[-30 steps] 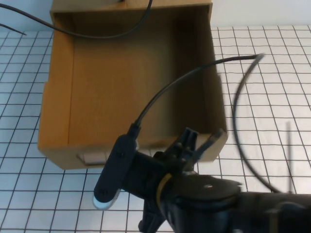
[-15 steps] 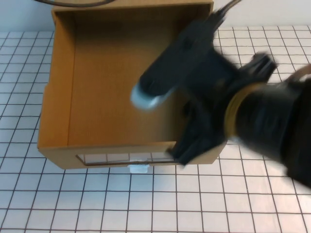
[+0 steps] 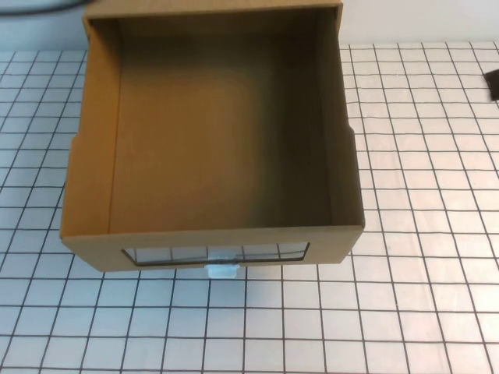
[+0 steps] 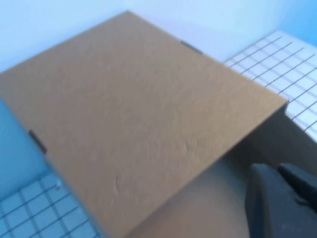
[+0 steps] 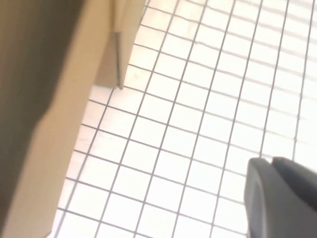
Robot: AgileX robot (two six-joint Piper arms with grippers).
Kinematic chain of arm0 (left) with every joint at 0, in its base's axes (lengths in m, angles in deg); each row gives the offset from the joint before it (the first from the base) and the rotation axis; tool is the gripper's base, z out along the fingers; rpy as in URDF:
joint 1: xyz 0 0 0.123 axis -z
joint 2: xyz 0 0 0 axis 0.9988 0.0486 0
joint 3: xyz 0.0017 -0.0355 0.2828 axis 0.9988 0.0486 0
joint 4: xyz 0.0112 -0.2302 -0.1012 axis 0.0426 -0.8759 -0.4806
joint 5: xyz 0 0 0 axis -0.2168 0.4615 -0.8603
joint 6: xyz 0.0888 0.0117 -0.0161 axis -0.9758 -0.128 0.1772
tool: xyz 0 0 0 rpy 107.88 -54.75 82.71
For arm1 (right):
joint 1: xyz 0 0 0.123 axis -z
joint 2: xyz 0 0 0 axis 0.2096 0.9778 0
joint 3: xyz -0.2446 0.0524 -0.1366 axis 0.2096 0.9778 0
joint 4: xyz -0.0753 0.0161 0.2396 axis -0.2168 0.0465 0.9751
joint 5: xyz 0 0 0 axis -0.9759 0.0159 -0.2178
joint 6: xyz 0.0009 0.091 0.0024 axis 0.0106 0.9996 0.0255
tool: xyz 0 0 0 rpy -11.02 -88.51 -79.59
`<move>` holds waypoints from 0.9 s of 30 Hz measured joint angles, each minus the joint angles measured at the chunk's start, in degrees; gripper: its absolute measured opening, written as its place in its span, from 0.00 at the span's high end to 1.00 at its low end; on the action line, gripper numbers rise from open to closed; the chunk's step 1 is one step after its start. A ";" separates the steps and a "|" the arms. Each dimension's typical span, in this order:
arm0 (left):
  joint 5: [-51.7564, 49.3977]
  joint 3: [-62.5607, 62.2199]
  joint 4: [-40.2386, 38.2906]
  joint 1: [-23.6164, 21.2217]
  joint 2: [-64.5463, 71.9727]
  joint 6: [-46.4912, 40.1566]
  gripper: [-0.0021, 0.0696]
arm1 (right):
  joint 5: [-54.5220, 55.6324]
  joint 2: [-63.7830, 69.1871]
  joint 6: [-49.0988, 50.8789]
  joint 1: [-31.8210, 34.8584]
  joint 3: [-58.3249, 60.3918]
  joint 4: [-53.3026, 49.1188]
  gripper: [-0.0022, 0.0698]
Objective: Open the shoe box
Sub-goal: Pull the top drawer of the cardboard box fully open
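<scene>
The tan cardboard shoe box (image 3: 93, 156) sits wide open, filling the upper left and centre of the high view, and I'm looking straight down into a bare brown interior with nothing in it. Its flat cardboard lid (image 4: 143, 114) is thrown back past the far wall; in the high view only a strip of it shows along the top edge, while my left wrist view shows its broad plain face tilted up.

In the near wall, toward the lower centre of the high view, a clear window cut-out (image 3: 214, 254) shows the grid behind it. A small pale tab (image 3: 222, 270) pokes out just beneath it onto the white gridded counter (image 3: 421, 234).

My right gripper (image 5: 277, 196) is pressed together, pinching nothing, and hangs over bare counter just beside the box's outer wall, clear of the cardboard. A black sliver at the right edge of the high view, upper part, is probably that arm.

My left gripper (image 4: 282, 198) is close to the lid's free edge, over the shadowed back of the box. I cannot tell whether it is spread or pressed together, nor whether it touches the lid.

By my reckoning the job is done: lid off the opening, box fully exposed. All that looks left is parking my arms.
</scene>
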 joint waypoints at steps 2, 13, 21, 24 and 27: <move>3.49 8.33 1.03 0.00 -5.62 -0.98 0.97 | 1.77 -1.94 -4.15 5.78 2.79 6.87 0.98; 46.61 67.37 -0.09 0.00 -43.80 -7.34 0.97 | 19.52 -27.80 -12.72 14.82 32.13 20.44 0.99; 65.51 102.42 -0.99 0.00 -69.04 -9.20 0.97 | 28.71 -49.22 -12.86 14.91 49.44 21.10 0.99; 65.97 110.62 -1.35 0.00 -75.56 -9.06 0.97 | 28.96 -54.51 -12.86 14.91 52.96 22.84 0.99; 65.97 117.19 -2.41 0.00 -80.08 -8.45 0.97 | 29.80 -58.37 -12.86 14.91 55.97 24.62 0.99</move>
